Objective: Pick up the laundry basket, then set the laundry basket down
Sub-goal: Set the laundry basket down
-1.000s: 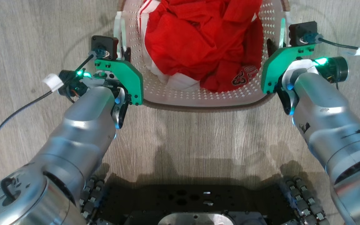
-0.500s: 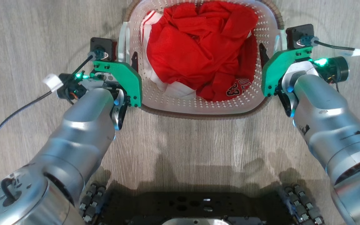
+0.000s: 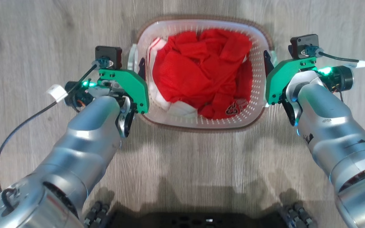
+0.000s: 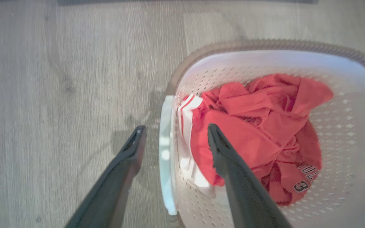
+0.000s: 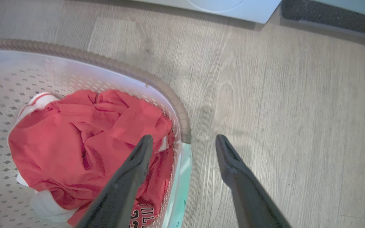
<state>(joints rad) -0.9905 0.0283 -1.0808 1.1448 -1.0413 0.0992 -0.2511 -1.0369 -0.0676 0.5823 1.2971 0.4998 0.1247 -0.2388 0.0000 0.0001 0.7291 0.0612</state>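
both silver arms reach forward and down, elbows out, forearms angling in toward each other. the left arm (image 3: 84, 142) ends in the left wrist plate (image 3: 128, 85), green and turned inward, with a small green light glowing beside it. the right arm (image 3: 331, 126) mirrors it, the right wrist plate (image 3: 282, 79) facing in too. the left gripper (image 4: 176, 128) has its two dark fingers spread wide, tips pointing down. the right gripper (image 5: 184, 137) stands just as wide.

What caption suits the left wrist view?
Open left gripper straddles the side handle of the laundry basket, red clothing inside.
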